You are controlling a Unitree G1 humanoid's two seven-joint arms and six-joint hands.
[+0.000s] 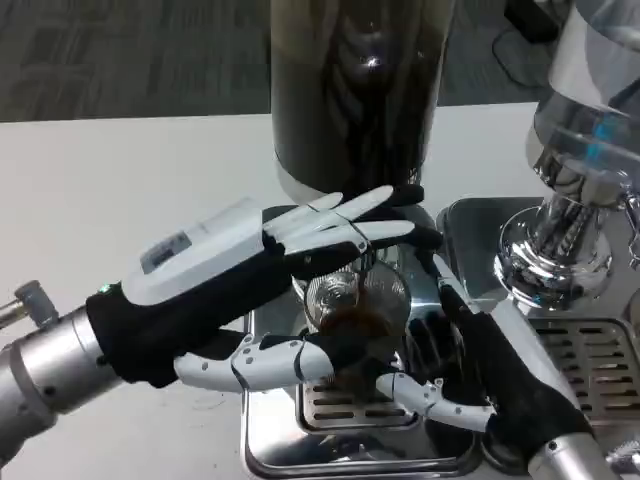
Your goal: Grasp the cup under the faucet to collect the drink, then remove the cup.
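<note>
My left hand (pixel 300 290) hovers open above the cup (pixel 355 300) on the drip tray (pixel 350 455), brown drink inside; right hand (pixel 455 375) touches it, grip unclear; I'd lift level and slowly.

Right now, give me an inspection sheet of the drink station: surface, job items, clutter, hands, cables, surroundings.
Surface: white table, steel drip tray with slotted grate.
Job's things: clear cup over the tray, brown drink inside; dark drink dispenser stands behind it; the faucet itself is hidden by fingers.
Clutter: nothing seen.
Hands: left hand hovers open above the cup; right hand sits close on the cup's right side, contact unclear.
Cables: dark cable on the floor, top right.
Surroundings: second chrome dispenser with its own tray to the right; grey carpet behind.
</note>
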